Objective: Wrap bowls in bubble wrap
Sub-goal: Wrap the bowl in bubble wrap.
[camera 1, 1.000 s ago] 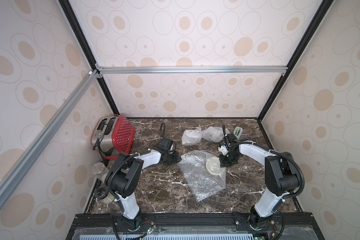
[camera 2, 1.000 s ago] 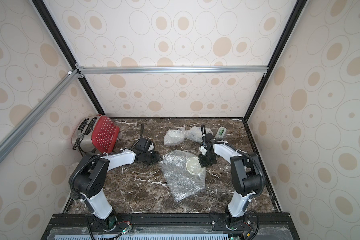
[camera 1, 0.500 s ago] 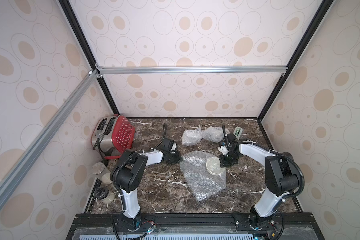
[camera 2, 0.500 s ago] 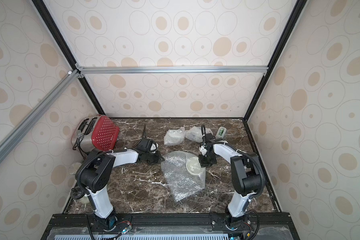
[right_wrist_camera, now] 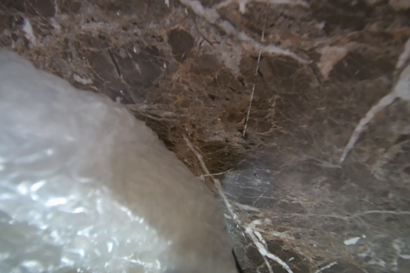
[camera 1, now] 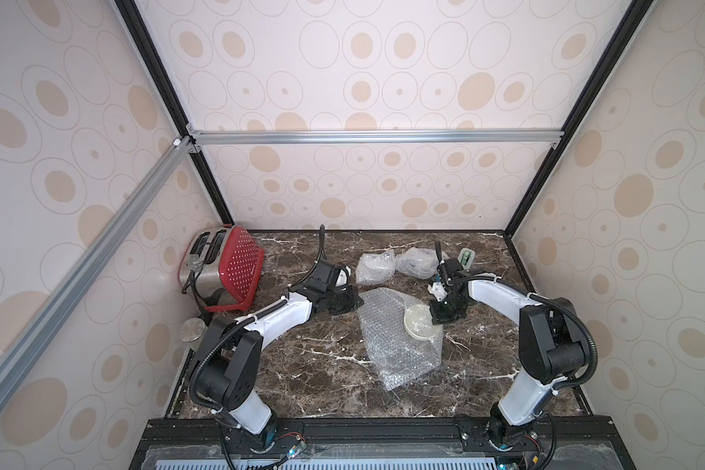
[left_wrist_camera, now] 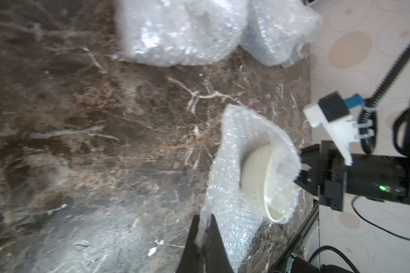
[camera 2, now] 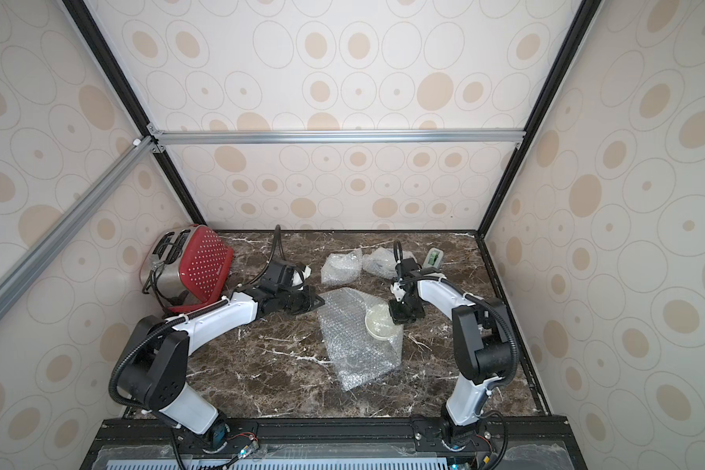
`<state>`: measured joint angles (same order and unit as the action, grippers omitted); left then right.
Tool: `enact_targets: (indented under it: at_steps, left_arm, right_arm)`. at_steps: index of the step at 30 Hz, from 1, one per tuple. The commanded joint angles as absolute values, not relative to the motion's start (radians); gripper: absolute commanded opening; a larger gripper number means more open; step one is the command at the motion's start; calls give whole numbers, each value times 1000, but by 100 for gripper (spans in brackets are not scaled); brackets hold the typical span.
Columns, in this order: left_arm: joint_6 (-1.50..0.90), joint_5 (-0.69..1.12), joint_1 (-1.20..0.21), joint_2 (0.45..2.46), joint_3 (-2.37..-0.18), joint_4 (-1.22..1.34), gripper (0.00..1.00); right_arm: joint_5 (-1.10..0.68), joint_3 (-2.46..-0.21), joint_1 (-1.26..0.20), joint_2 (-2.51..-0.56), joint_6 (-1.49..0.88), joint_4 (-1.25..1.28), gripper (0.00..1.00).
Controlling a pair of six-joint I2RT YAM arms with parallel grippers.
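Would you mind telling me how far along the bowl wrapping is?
Done: two bubble-wrapped bundles sit at the back. In hand: the cream bowl lies on the third sheet; the left gripper is shut on its corner, and the right gripper seems to pinch the edge raised beside the bowl. Left: closing that sheet over the bowl.

The left end effector [left_wrist_camera: 203, 219] has slid forward to the bubble wrap sheet [camera 1: 391, 346] and closed, apparently pinching its edge; the left arm [camera 1: 277, 321] now stretches out higher.
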<state>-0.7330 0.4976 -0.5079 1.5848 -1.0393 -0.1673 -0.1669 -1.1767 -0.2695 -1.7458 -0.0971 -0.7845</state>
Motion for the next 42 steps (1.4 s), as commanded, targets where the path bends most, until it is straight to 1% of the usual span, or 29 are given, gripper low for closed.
enact_targets:
  at_steps: [1, 6, 8, 18, 22, 27, 31, 35, 39, 42]
  left_arm:
    - [-764, 500, -557, 1537, -1105, -176, 0]
    - [-830, 511, -645, 1543, -1157, -111, 0]
    - [-852, 517, -678, 1569, -1181, -83, 0]
    - [-963, 554, -856, 1840, -1362, 88, 0]
    - [-979, 556, -877, 1940, -1404, 113, 0]
    - [-966, 524, -876, 1997, -1392, 84, 0]
    - [-988, 534, -878, 2000, -1348, 122, 0]
    - [-982, 527, -876, 1950, -1295, 142, 0]
    - [-952, 457, -870, 1859, -1221, 146, 0]
    - [-965, 390, -860, 1798, -1134, 200, 0]
  right_arm:
    - [-130, -1197, -275, -1717, -98, -834, 4]
    - [-120, -1196, -275, -1732, -102, -834, 3]
    - [-123, -1194, -303, -1733, -105, -830, 3]
    - [-168, -1173, -305, -1729, -118, -798, 3]
    - [-201, -1160, -306, -1723, -119, -782, 3]
    - [-229, -1147, -306, -1713, -116, -769, 3]
    - [-237, -1144, -301, -1719, -116, -765, 3]
    - [-259, -1146, -292, -1726, -126, -761, 3]
    - [-259, -1152, -287, -1726, -129, -767, 3]
    - [-266, -1151, -285, -1723, -130, -767, 4]
